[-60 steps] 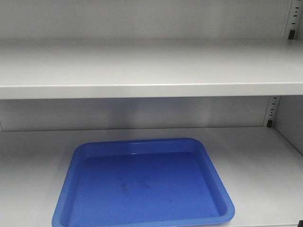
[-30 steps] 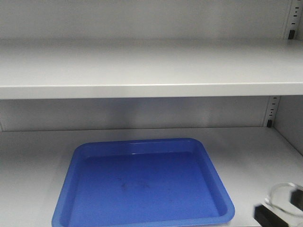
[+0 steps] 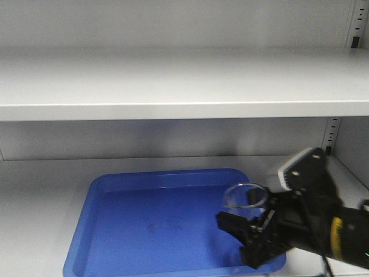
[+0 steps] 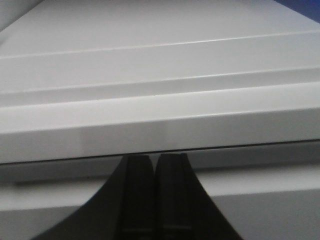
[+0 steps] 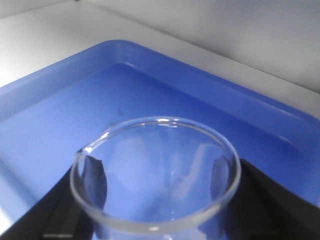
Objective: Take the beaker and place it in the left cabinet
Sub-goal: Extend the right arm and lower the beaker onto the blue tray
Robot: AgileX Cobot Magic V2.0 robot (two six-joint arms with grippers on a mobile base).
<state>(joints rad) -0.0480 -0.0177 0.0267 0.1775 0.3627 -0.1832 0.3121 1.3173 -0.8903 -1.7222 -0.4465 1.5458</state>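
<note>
Right wrist: beaker [image 5: 155, 175] between jaws, over tray [image 5: 60, 115]

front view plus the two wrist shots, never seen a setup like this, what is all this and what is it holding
This is a two-armed robot. Each arm ends in a gripper, which is a two-fingered clamp. The front view looks into a light grey cabinet with wide shelves. A blue tray lies on the lower shelf. The right gripper reaches in from the right. It is clamped on a small clear glass beaker over the tray's right part. I cannot tell whether the beaker touches the tray. The right wrist view sits just behind that gripper and looks down into the beaker's open mouth, with the fingers on either side. The left wrist view shows the left gripper, shut and holding nothing, facing plain grey panels.
</note>
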